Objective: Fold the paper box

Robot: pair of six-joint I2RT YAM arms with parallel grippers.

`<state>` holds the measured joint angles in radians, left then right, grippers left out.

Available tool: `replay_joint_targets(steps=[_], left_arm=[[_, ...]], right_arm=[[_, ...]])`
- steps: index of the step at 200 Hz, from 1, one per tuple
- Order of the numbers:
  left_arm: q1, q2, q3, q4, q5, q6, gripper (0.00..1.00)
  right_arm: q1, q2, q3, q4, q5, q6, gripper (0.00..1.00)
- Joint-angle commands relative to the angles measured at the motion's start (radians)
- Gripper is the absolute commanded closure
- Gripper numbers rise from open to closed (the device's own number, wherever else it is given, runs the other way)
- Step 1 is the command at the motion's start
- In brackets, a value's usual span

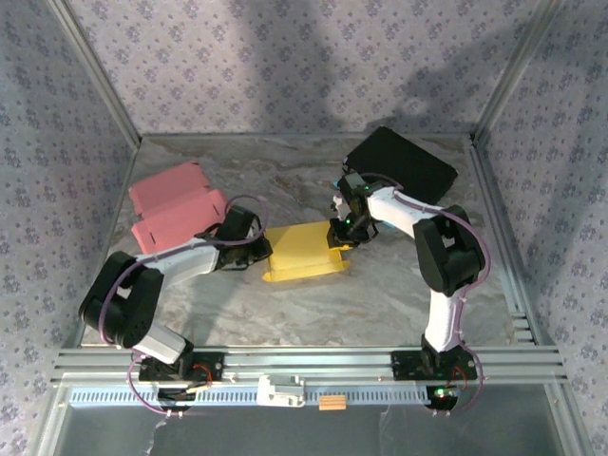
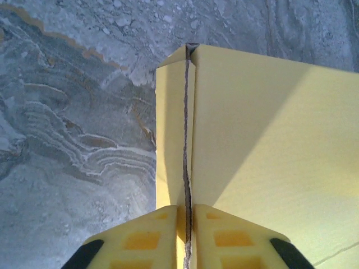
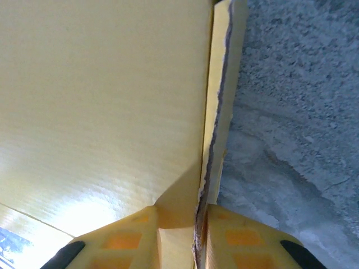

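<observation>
The yellow paper box [image 1: 304,252] lies half folded in the middle of the marble table. My left gripper [image 1: 264,249] is at its left side. In the left wrist view that gripper [image 2: 188,210] is shut on the box's upright left wall [image 2: 175,129], both pads pressed flat against the doubled card. My right gripper [image 1: 340,237] is at the box's right side. In the right wrist view it [image 3: 180,212] is closed round the right wall [image 3: 220,112]. One pad touches the wall's outer face, and a folded inner layer fills the space to the other pad.
A pink folded box [image 1: 176,209] lies at the back left, close to my left arm. A black flat box [image 1: 404,161] sits at the back right. Patterned walls enclose the table [image 1: 380,304], and a metal rail [image 1: 304,363] runs along its near edge.
</observation>
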<state>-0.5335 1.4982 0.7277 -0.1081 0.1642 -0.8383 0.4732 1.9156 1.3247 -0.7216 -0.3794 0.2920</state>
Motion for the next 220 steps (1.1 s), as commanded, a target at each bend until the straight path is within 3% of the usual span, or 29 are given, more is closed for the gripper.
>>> replay_joint_targets(steps=[1,54,134,220], left_arm=[[-0.026,-0.021,-0.034,-0.042,0.031,-0.012,0.86],[-0.031,-0.017,-0.064,-0.011,0.06,-0.025,0.91],[-0.044,-0.04,-0.052,-0.065,0.062,-0.026,0.89],[-0.042,-0.058,-0.042,-0.168,0.012,0.087,0.89]], right_arm=[[0.035,0.006,-0.03,-0.005,-0.063,0.005,0.77],[0.069,-0.009,-0.06,0.014,-0.09,0.014,0.8],[0.106,-0.029,-0.085,0.017,-0.076,0.036,0.82],[0.03,-0.03,-0.037,0.014,-0.178,-0.029,0.55]])
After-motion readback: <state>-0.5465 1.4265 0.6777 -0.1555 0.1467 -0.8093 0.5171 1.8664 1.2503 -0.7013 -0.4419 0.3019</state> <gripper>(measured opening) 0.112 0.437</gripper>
